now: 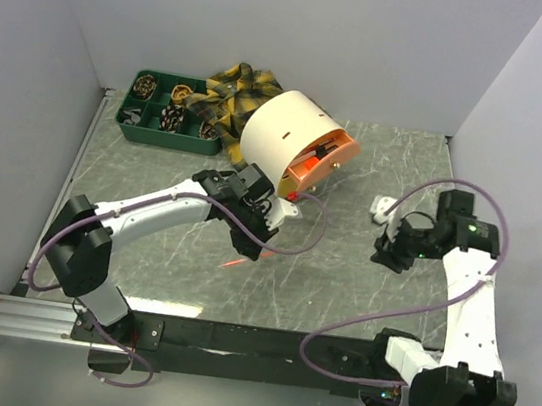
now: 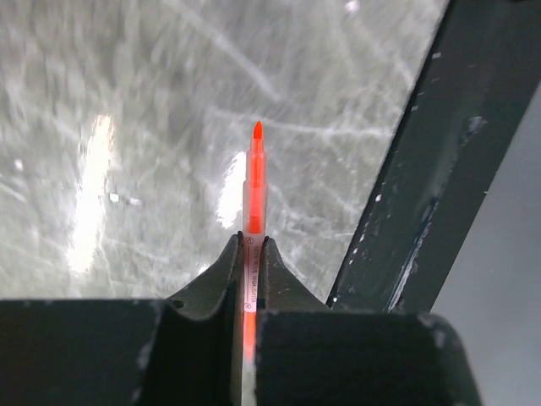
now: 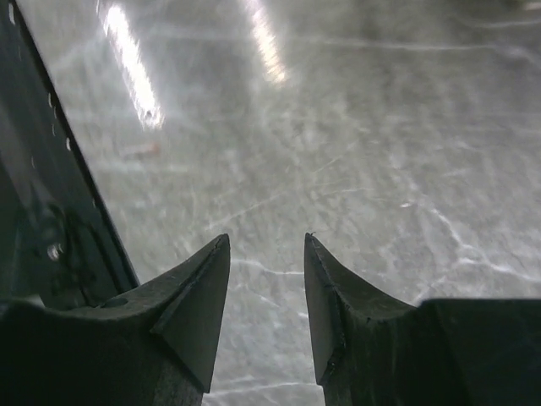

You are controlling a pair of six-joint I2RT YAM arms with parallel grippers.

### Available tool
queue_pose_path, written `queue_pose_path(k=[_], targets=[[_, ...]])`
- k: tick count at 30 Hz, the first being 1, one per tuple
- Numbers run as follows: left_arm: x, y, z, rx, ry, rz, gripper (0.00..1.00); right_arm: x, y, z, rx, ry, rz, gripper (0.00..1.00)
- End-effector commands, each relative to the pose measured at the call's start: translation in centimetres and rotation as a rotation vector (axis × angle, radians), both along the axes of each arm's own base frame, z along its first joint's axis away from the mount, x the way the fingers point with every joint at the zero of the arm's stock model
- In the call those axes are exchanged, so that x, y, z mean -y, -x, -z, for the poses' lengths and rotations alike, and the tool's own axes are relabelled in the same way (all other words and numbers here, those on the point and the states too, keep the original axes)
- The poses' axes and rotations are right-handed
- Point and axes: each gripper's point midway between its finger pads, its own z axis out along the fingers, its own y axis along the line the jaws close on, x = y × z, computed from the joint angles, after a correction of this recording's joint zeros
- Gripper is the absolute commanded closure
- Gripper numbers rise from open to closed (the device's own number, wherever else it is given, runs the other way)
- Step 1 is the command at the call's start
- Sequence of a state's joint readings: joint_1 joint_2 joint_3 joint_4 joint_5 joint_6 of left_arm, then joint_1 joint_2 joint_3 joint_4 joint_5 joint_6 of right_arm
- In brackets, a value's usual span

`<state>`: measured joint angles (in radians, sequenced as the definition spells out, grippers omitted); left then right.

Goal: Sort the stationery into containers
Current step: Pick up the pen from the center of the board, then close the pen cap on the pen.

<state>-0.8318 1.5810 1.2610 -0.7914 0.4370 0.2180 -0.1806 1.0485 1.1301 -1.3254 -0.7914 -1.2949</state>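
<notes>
Left end effector is clamped tight on a thin orange pen. That arm reaches out from its base over the table, elbow bent. The wrist is turned back, so the fingers angle down towards the near edge, just in front of the drum. The pen runs crosswise to my fingers. Its long axis lies across the gripper, with the pointed orange tip out to one side of the fingertips and over the table, near the dark rail. Its barrel is slim and translucent, glowing orange, and carries a white printed strip where the black wedge-shaped pads pinch it.

Right end effector hangs well above the table on the right side, well apart from the pen. Its two dark tapered fingers stand about half apart with nothing between them.

The table is grey, marbled and glossy, streaked with light. The drum is a smooth cream cylinder lying on its side, with an orange insert showing at its mouth. Behind it lie a plaid cloth and the green tray, which is divided into compartments.
</notes>
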Motion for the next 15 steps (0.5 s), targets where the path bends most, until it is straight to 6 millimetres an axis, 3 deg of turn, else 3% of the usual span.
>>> queue_pose_path(k=[1, 2, 3, 5, 7, 9, 10, 13, 14, 15], targets=[[-0.7, -0.8, 1.4, -0.082, 0.000, -0.078, 0.99, 0.9, 5.2, 5.2, -0.105, 0.274, -0.273, 0.53], [-1.0, -1.5, 1.8, -0.091, -0.002, -0.101, 0.99, 0.5, 5.3, 5.6, -0.005, 0.324, -0.336, 0.52], [-1.0, -1.7, 1.8, -0.104, 0.004, -0.112, 0.99, 0.7, 6.5, 7.7, -0.014, 0.358, -0.383, 0.52], [-1.2, -2.6, 2.1, -0.102, 0.006, -0.142, 0.99, 0.7, 6.9, 9.4, 0.091, 0.424, -0.516, 0.52], [-1.6, -3.2, 2.2, -0.103, -0.002, -0.168, 0.99, -0.4, 6.3, 9.7, 0.072, 0.382, -0.432, 0.53], [-2.1, -3.8, 2.2, -0.111, -0.001, -0.200, 0.99, -2.6, 4.1, 8.2, 0.035, 0.273, -0.274, 0.54], [-2.4, -4.2, 2.0, -0.112, 0.005, -0.219, 0.99, -3.4, 4.4, 8.7, -0.154, 0.210, -0.137, 0.56], [-3.1, -4.9, 1.5, -0.098, 0.007, -0.247, 0.99, -6.4, 3.5, 6.7, -0.365, 0.075, 0.021, 0.68], [-3.4, -5.2, 1.2, -0.091, 0.009, -0.258, 0.99, -7.8, 1.0, 5.6, -0.314, 0.018, 0.108, 0.63], [-3.5, -5.3, 1.1, -0.089, 0.010, -0.261, 0.99, -8.1, -0.1, 4.7, -0.317, -0.006, 0.196, 0.61]])
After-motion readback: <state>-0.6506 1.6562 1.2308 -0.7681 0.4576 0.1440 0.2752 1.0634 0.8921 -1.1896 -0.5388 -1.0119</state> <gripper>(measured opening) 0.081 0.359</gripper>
